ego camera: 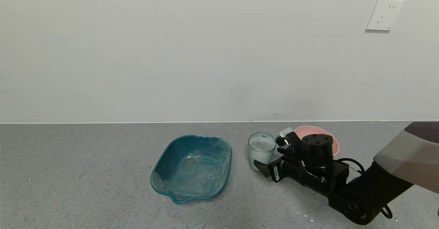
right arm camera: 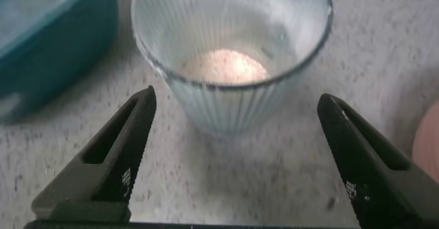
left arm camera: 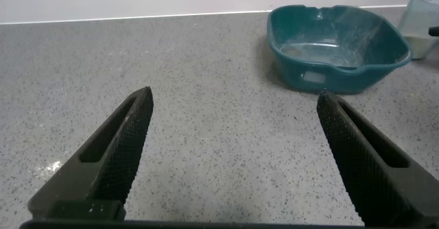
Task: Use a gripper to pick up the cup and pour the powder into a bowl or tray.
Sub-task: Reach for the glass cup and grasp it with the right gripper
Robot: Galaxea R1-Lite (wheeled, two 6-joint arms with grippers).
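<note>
Closing in wide open, the right gripper (right arm camera: 233, 153) risks nudging the upright cup (right arm camera: 230, 51) and spilling its powder (right arm camera: 223, 66) short of the bowl (ego camera: 334, 143).

The head view looks forward and down from above onto the grey counter (ego camera: 85, 174) and the white wall (ego camera: 171, 50) behind it. The left wrist view sits low over the counter between its own spread fingers (left arm camera: 113, 153), facing the teal tray (left arm camera: 336, 47) well ahead, while the right wrist view looks down at close range on the cup (right arm camera: 230, 57) between its fingers (right arm camera: 116, 157). Tray (ego camera: 192, 167) and cup (ego camera: 261, 150) appear in all three views.
</note>
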